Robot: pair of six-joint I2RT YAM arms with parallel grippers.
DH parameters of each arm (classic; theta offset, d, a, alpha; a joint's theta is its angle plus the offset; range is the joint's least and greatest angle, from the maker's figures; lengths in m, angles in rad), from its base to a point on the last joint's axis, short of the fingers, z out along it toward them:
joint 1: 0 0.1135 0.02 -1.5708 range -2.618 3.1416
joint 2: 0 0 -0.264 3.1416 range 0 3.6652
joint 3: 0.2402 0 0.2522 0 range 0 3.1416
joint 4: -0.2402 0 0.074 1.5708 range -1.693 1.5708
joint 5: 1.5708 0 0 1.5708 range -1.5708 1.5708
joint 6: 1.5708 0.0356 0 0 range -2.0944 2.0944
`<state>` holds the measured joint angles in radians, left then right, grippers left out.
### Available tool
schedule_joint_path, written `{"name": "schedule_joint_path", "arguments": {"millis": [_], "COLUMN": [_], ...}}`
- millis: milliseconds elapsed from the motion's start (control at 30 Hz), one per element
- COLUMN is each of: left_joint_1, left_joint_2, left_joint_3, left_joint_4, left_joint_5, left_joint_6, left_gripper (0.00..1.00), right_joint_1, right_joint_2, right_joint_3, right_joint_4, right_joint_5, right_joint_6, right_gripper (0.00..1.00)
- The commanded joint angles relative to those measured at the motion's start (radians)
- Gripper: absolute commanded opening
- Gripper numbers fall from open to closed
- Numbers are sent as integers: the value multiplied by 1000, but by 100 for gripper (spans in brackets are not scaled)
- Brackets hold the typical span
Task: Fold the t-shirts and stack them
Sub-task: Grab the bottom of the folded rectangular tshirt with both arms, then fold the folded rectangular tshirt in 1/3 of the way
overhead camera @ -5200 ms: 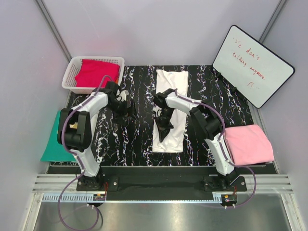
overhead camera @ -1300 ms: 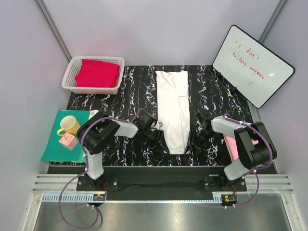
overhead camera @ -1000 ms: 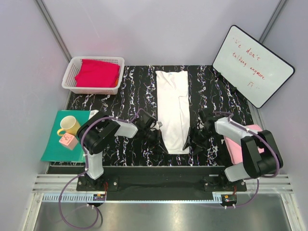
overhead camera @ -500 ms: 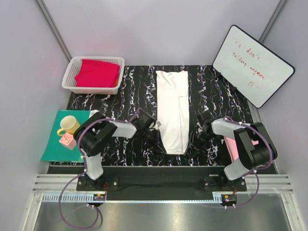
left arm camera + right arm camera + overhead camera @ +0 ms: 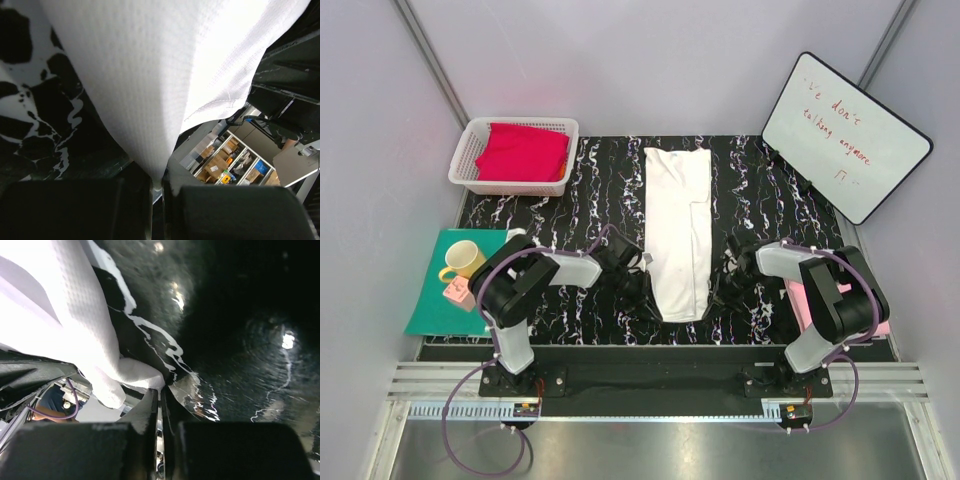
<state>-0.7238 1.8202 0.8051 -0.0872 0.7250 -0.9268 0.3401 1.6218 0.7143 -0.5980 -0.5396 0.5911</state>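
White, finely dimpled cloth is forming the long folded t-shirt [image 5: 678, 225], which is lying lengthwise on the glossy black, white-veined table [image 5: 770, 190]. The left gripper [image 5: 645, 300] and right gripper [image 5: 713, 297] are each pinching a near corner of it, fingers closed on the fabric. The right arm is partly covering a pale pink t-shirt [image 5: 797, 303]. A crimson t-shirt [image 5: 520, 152] is sitting in a white slotted basket [image 5: 470, 140] far left. A yellow mug [image 5: 465, 260] and a pink block [image 5: 456, 292] are resting on a teal mat [image 5: 430, 315]. A whiteboard [image 5: 845, 135] is leaning by the grey walls.
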Motion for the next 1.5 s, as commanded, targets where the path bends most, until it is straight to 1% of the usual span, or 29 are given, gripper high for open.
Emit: {"name": "schedule_joint_path", "arguments": {"millis": [0, 167, 200, 300, 433, 533, 700, 833, 900, 1033, 1133, 1233, 1367, 1400, 1467], "left_joint_1": [-9, -19, -19, -19, -19, -19, -12, 21, 50, 101, 144, 179, 218, 231, 241], "left_joint_2": [-12, -62, -88, -136, -150, -137, -104, -68, -38, 30, 86, 146, 255, 275, 333], "left_joint_3": [12, 78, 103, 158, 235, 301, 471, 581, 640, 756, 821, 880, 982, 1006, 1084], "left_joint_4": [-144, -295, -343, -422, -471, -499, -582, -615, -626, -654, -666, -669, -672, -672, -672], "left_joint_5": [-65, -113, -143, -194, -200, -203, -286, -329, -328, -317, -283, -262, -220, -205, -171], "left_joint_6": [107, 201, 227, 269, 292, 304, 342, 355, 364, 388, 401, 398, 390, 391, 387], "left_gripper": [0, 0, 0, 0, 0, 0, 0, 0, 0, 0, 1, 8, 22, 36, 56], "right_joint_1": [4, 4, 4, 4, 4, 4, 4, 4, 4, 2, -3, -7, -12, -13, -16], "right_joint_2": [-16, -115, -132, -186, -229, -247, -205, -137, -108, 2, 68, 136, 231, 249, 288], "right_joint_3": [-2, 5, 14, 72, 157, 213, 307, 414, 459, 606, 691, 776, 876, 905, 921], "right_joint_4": [81, 28, 11, -65, -138, -152, -167, -168, -167, -180, -184, -186, -194, -197, -197], "right_joint_5": [58, 21, 32, 58, 90, 105, 148, 196, 226, 250, 268, 286, 311, 313, 332], "right_joint_6": [-24, -13, -23, -49, -70, -70, -91, -122, -143, -181, -201, -220, -247, -251, -252], "right_gripper": [3, 0, 0, 0, 0, 0, 0, 0, 0, 0, 0, 0, 0, 0, 0]}}
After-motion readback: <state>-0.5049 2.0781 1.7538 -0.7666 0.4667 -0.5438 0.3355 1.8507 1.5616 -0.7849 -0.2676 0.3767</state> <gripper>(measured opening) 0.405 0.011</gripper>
